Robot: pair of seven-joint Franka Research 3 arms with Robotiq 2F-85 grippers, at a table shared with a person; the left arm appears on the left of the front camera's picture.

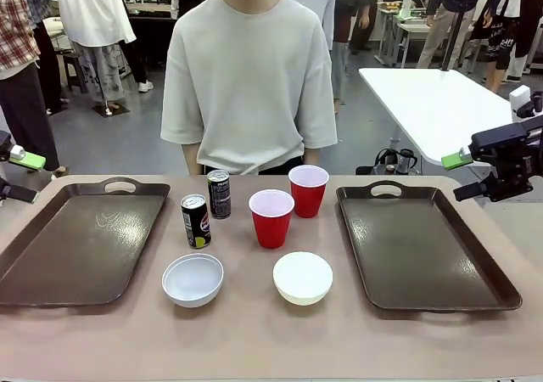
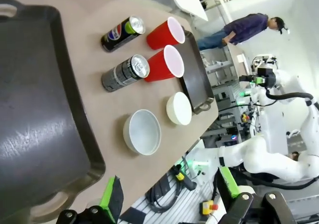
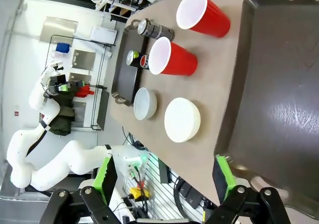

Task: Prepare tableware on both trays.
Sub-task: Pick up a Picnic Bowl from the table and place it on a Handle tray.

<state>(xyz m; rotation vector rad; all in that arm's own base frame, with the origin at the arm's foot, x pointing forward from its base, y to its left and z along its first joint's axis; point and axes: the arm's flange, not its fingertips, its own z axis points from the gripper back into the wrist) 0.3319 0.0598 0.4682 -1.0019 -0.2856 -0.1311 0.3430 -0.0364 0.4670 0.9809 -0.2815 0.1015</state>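
In the front view, holding the left gripper (image 1: 21, 176) at the far left edge with fingers (image 1: 30, 159) apart, and the right gripper (image 1: 465, 175) far right beyond the right tray (image 1: 424, 255), likewise spread. Finding all tableware on the counter (image 1: 254, 339) between the bare trays: near can (image 1: 196, 221) and far can (image 1: 219, 194) standing upright just right of the left tray (image 1: 76, 246), nearer the left arm; near cup (image 1: 271, 218) and far cup (image 1: 308, 190) upright, nearer the right arm; left bowl (image 1: 193, 279) and right bowl (image 1: 303, 277) nearest. In the left wrist view, looking between parted fingers at the cans well ahead. In the right wrist view, looking between parted fingers at the cups well ahead, nothing gripped.
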